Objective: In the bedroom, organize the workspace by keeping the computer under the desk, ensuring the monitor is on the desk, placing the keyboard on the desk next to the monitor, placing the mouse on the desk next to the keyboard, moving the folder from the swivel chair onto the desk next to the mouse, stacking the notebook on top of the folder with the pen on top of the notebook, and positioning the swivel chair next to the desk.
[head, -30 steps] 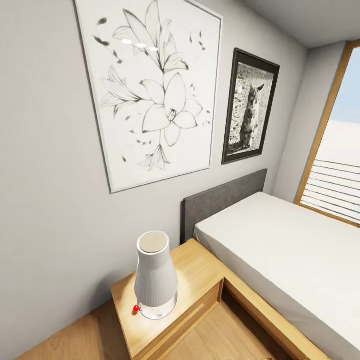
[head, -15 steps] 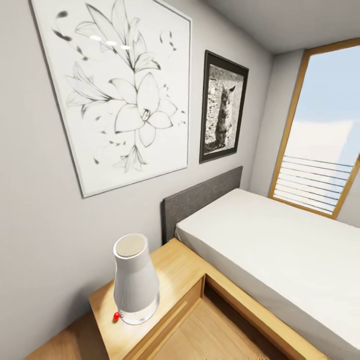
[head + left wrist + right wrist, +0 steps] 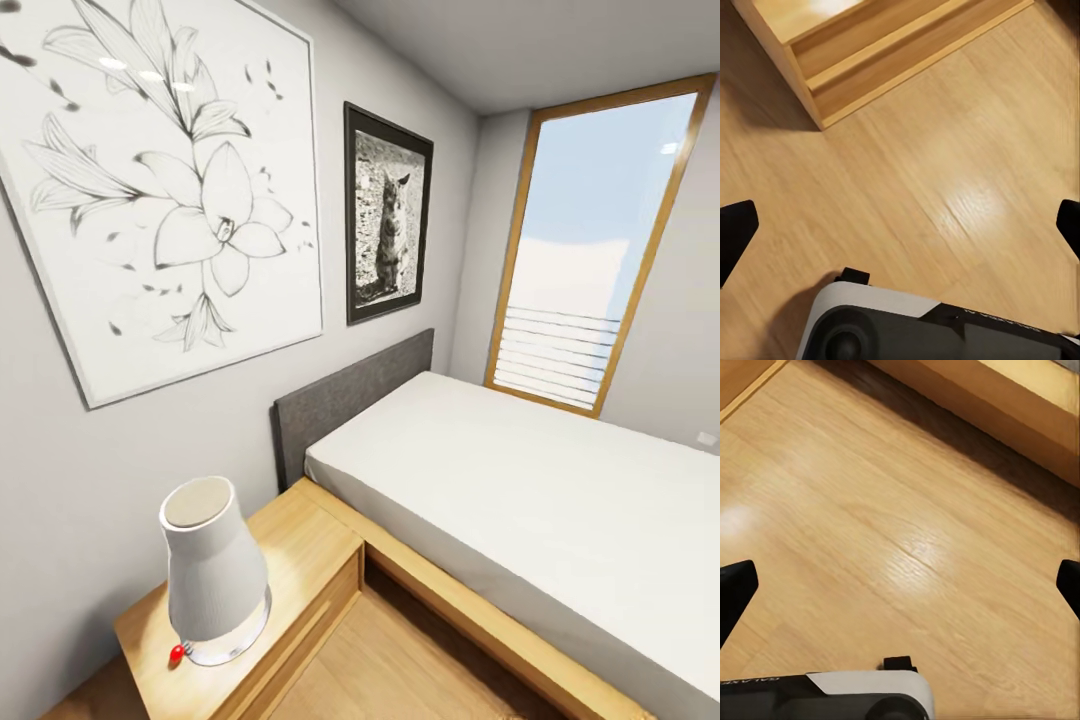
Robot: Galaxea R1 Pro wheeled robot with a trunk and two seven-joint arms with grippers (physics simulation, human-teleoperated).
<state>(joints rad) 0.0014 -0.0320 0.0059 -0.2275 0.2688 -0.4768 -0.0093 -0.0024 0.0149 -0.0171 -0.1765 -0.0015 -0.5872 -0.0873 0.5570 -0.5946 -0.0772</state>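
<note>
Over pale wood flooring (image 3: 945, 195), the left gripper (image 3: 900, 225) and right gripper (image 3: 900, 585) hang spread and empty, a white ribbed lamp (image 3: 213, 572) on a light wooden nightstand (image 3: 300, 560) beside a white-mattressed bed (image 3: 560, 490), framed lily drawing (image 3: 160, 190) beyond.

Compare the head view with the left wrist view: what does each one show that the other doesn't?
Head view alone: a large framed lily drawing, a black-framed animal photo, a white-sheeted bed with grey headboard, a tall wood-framed window, and a white ribbed vase-shaped lamp.

Left wrist view alone: the open left claw, its black fingertips wide apart with nothing between them.

Shared: the light wooden bedside cabinet and pale wood plank floor.
</note>
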